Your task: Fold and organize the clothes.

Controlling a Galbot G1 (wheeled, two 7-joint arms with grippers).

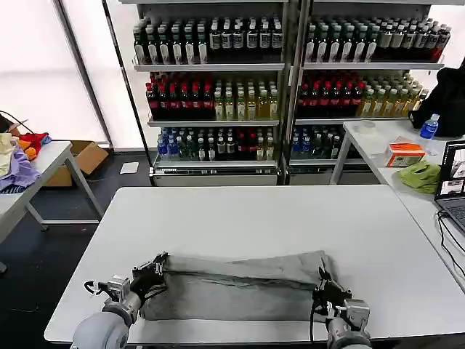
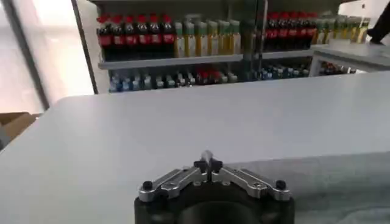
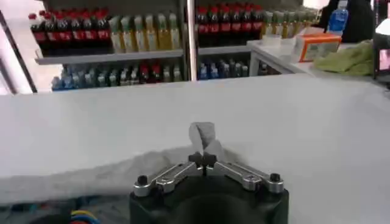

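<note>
A light grey shirt [image 1: 240, 286] lies folded into a long band across the near part of the white table [image 1: 254, 218]. My left gripper [image 1: 151, 276] is shut on the shirt's left end, pinching a small fold of cloth [image 2: 207, 159] between its tips [image 2: 208, 167]. My right gripper [image 1: 325, 285] is shut on the shirt's right end, and a tuft of grey fabric [image 3: 202, 135] sticks up from its closed tips [image 3: 203, 161]. The band [image 3: 91, 173] runs off sideways from the right gripper. A coloured print shows inside the fold; no collar is visible.
Drink shelves [image 1: 290, 87] stand behind the table. A side table at the right holds a lime-green cloth [image 1: 421, 176], an orange box [image 1: 404, 153], a bottle [image 1: 429, 126] and a laptop [image 1: 452, 185]. Coloured fabrics [image 1: 16, 156] lie on a left table, with a cardboard box [image 1: 83, 156] beyond.
</note>
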